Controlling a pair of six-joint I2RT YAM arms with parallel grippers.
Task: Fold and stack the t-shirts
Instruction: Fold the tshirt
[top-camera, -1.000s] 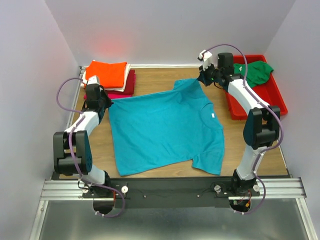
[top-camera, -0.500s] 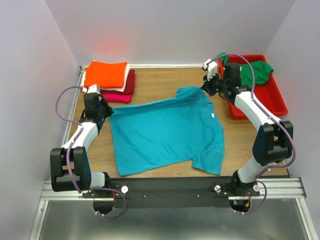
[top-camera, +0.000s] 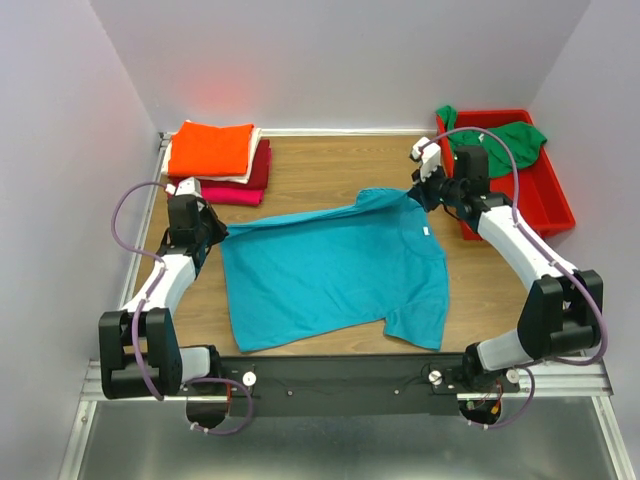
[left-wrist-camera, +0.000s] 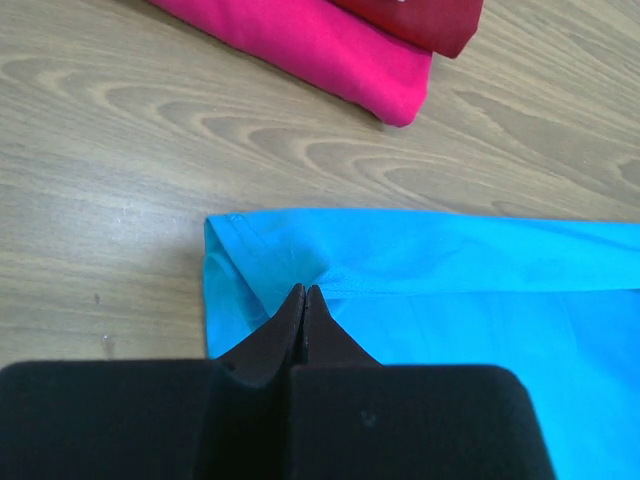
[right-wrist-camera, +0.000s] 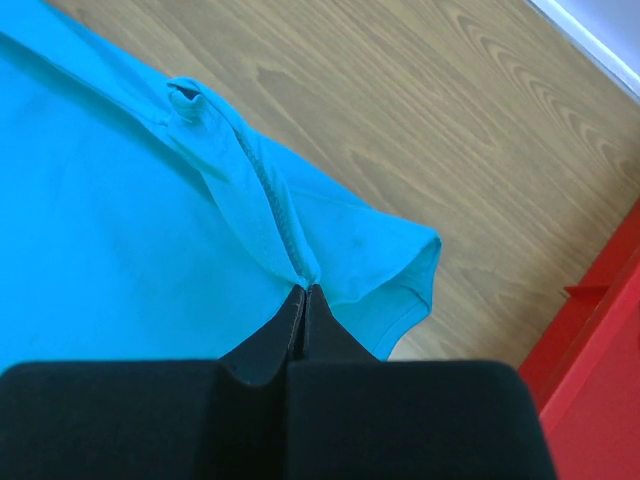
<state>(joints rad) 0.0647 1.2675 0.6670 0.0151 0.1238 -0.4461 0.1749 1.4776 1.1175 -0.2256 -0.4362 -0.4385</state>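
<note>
The wooden table (top-camera: 310, 165) carries a teal t-shirt (top-camera: 330, 270) spread mostly flat across its middle, front side down or up I cannot tell, with its far edge drawn into a taut line between the two arms. At the far right a red bin (top-camera: 548, 208) holds a crumpled green t-shirt (top-camera: 515, 145) that spills over its far rim. In the far left corner sits a folded stack: an orange t-shirt (top-camera: 212, 148) on top, a thin white layer under it, then a dark red t-shirt (top-camera: 258, 170) and a magenta t-shirt (top-camera: 235, 193) at the bottom. The left gripper (left-wrist-camera: 303, 295) has its jaws pressed fully together on the teal shirt's far-left hem corner, the cloth puckering at the tips, just near of the magenta fold. The right gripper (right-wrist-camera: 303, 293) is likewise clamped tight, pinching a raised ridge of teal fabric at the far-right sleeve, close beside the bin. A small white neck label (top-camera: 425, 232) shows near the collar; any writing on it is too small to read
</note>
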